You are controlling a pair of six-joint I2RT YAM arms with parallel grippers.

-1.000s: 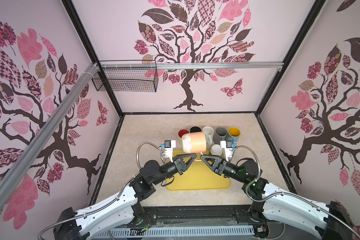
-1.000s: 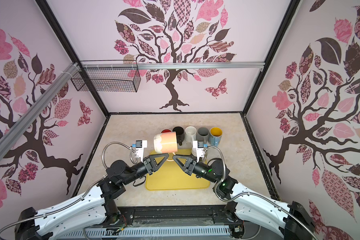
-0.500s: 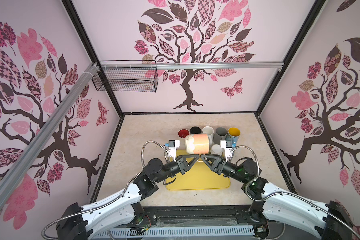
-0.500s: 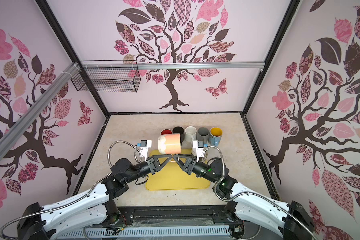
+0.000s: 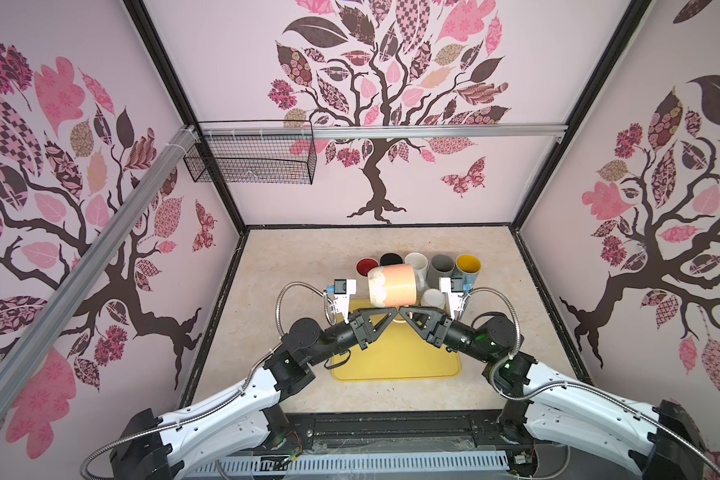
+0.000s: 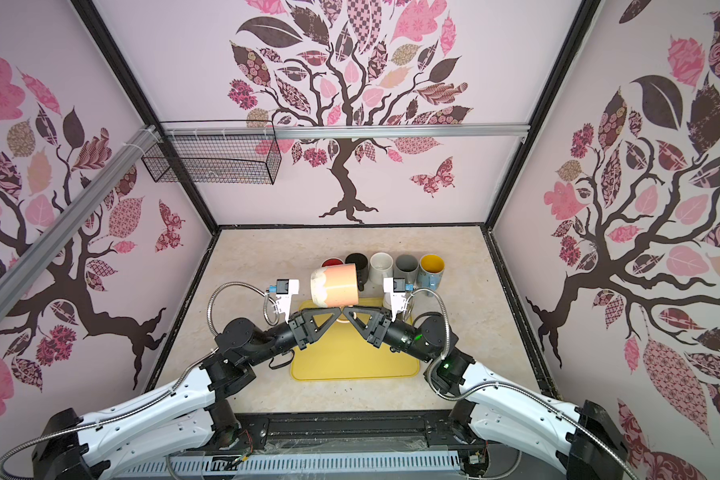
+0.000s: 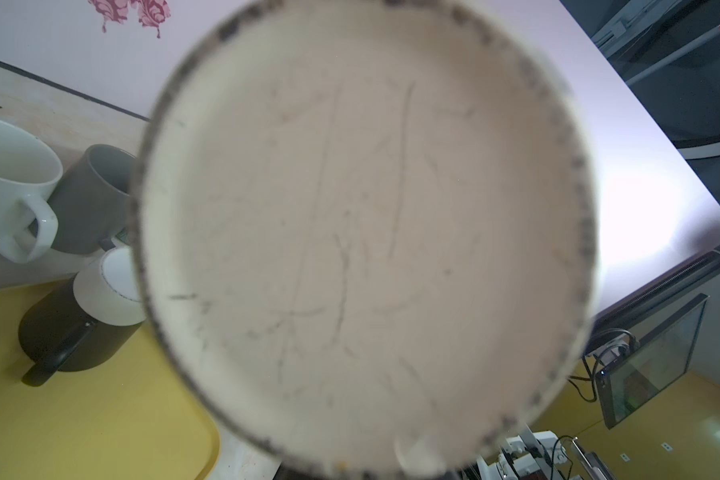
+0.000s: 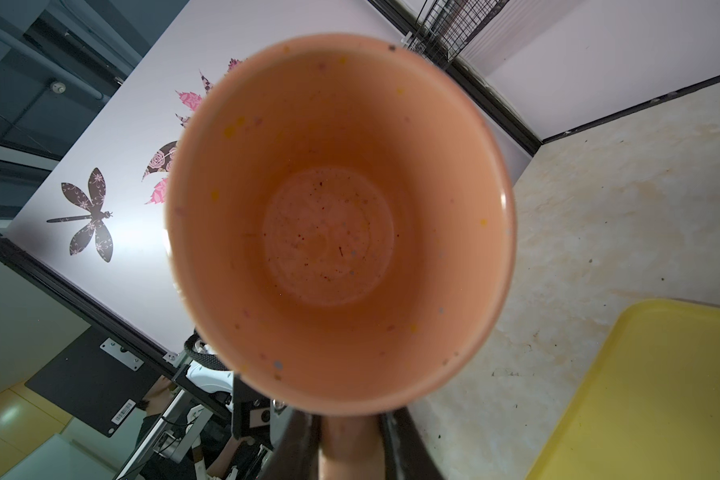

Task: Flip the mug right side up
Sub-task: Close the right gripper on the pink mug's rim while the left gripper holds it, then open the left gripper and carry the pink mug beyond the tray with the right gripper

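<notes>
The mug is in the air on its side, over the far edge of the yellow tray and in front of the row of upright mugs on the tabletop. Its base faces my left arm and its mouth my right, a pose I judge to be halfway between inverted and upright.

My right tool is closed on the handle, which sits on the side of the body towards my arms. Holding there, I judge, lets the wrist roll the mouth upward. My left tool is closed, its tip meeting the right one. Whether it grips the handle I cannot tell.

The wall is peach with a scalloped cream band near the base, and the inside is peach and speckled. The cream base is scratched, with a dark scuffed ring.
</notes>
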